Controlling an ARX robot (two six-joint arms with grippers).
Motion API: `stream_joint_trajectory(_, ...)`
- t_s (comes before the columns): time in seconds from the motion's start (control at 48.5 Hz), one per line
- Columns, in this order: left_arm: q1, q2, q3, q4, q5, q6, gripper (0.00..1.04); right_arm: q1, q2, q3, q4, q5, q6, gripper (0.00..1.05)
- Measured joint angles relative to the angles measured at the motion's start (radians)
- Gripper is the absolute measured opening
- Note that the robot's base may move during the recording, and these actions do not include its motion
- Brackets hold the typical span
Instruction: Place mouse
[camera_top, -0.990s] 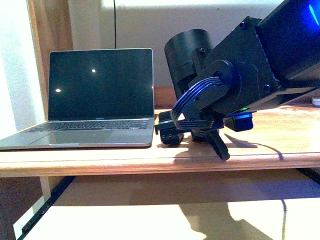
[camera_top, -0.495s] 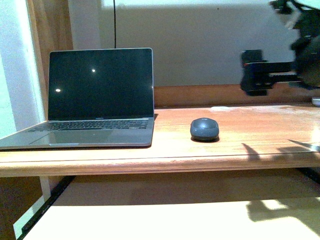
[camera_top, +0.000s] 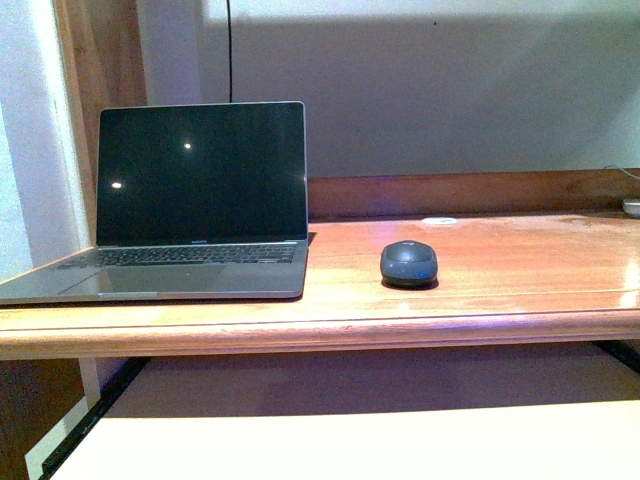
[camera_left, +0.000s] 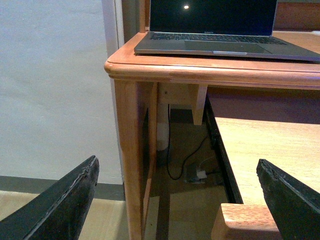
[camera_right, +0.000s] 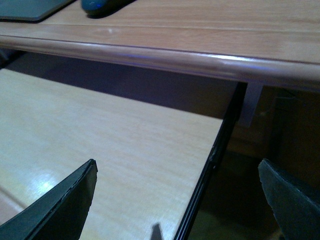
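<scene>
The dark grey mouse (camera_top: 409, 263) sits alone on the wooden desk (camera_top: 520, 270), to the right of the open laptop (camera_top: 190, 205). Its lower edge also shows in the right wrist view (camera_right: 102, 6). Neither arm shows in the front view. My left gripper (camera_left: 180, 200) is open and empty, low by the desk's left front corner. My right gripper (camera_right: 177, 200) is open and empty, below the desk's front edge over the pull-out shelf.
A small flat white disc (camera_top: 439, 221) lies at the back of the desk. The pale pull-out shelf (camera_top: 350, 440) extends under the desk. The desk leg (camera_left: 131, 165) and cables (camera_left: 187, 162) stand in front of the left gripper. A wall (camera_top: 30, 150) is at left.
The right arm, which was down over the mouse spot a second ago, has lifted away and left the front view. The mouse now lies free on the desk.
</scene>
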Motion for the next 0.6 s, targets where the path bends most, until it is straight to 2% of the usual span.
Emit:
stream_joint_trajectory(0.103, 0.0, 0.0, 0.0, 0.0, 0.0, 0.0, 0.97, -0.134, -0.026, -0.013, -0.18, -0.195, -0.15, 0.97)
stream_joint_trajectory(0.186, 0.0, 0.0, 0.0, 0.0, 0.0, 0.0, 0.97, -0.206, -0.033, -0.008, -0.363, -0.281, -0.278, 0.97)
stream_joint_trajectory(0.248, 0.0, 0.0, 0.0, 0.0, 0.0, 0.0, 0.97, -0.257, -0.019, 0.019, -0.57, -0.33, -0.443, 0.97)
stream_joint_trajectory(0.268, 0.0, 0.0, 0.0, 0.0, 0.0, 0.0, 0.97, -0.282, 0.003, 0.048, -0.703, -0.34, -0.539, 0.97)
stream_joint_trajectory(0.289, 0.0, 0.0, 0.0, 0.0, 0.0, 0.0, 0.97, -0.296, 0.018, 0.065, -0.78, -0.339, -0.557, 0.97)
stream_joint_trajectory(0.309, 0.0, 0.0, 0.0, 0.0, 0.0, 0.0, 0.97, -0.323, 0.055, 0.093, -0.914, -0.336, -0.706, 0.97)
stream_joint_trajectory(0.371, 0.0, 0.0, 0.0, 0.0, 0.0, 0.0, 0.97, -0.354, 0.109, 0.109, -1.058, -0.312, -0.867, 0.97)
stream_joint_trajectory(0.598, 0.0, 0.0, 0.0, 0.0, 0.0, 0.0, 0.97, -0.416, 0.174, 0.092, -1.324, -0.221, -1.156, 0.97)
